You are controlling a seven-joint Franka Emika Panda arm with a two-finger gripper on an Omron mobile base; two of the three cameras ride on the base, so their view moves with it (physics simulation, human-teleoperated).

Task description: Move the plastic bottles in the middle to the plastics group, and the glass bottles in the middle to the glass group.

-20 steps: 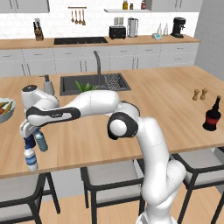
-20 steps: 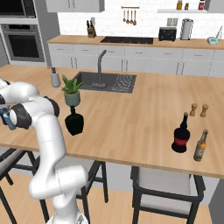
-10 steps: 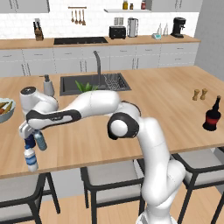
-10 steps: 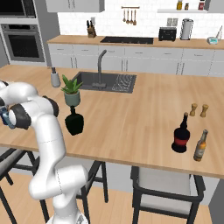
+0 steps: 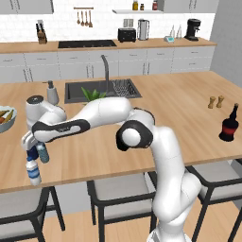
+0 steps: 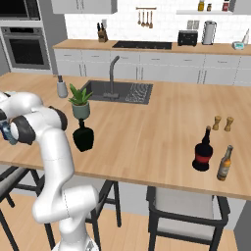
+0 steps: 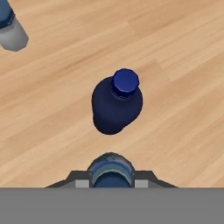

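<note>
My gripper (image 7: 111,183) was clamped on translucent blue-grey plastic bottle (image 7: 111,171), above worktop's edge (image 5: 94,177); squat navy bottle (image 7: 117,103), blue-capped, stood beside.

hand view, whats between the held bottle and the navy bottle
Only bare wooden counter lies between the gripper's pale bottle and the navy bottle, in the hand view.

The bench (image 7: 183,52) is light wood with a streaked grain. The small bottle (image 7: 117,103) standing on it is dark navy with a brighter blue cap. The pale bottle (image 7: 110,171) between the dark gripper (image 7: 111,181) tips is translucent blue-grey. At the far end, 1 dark bottle (image 6: 202,151) has a red label and black neck, and the slim bottle (image 6: 83,137) is amber.
</note>
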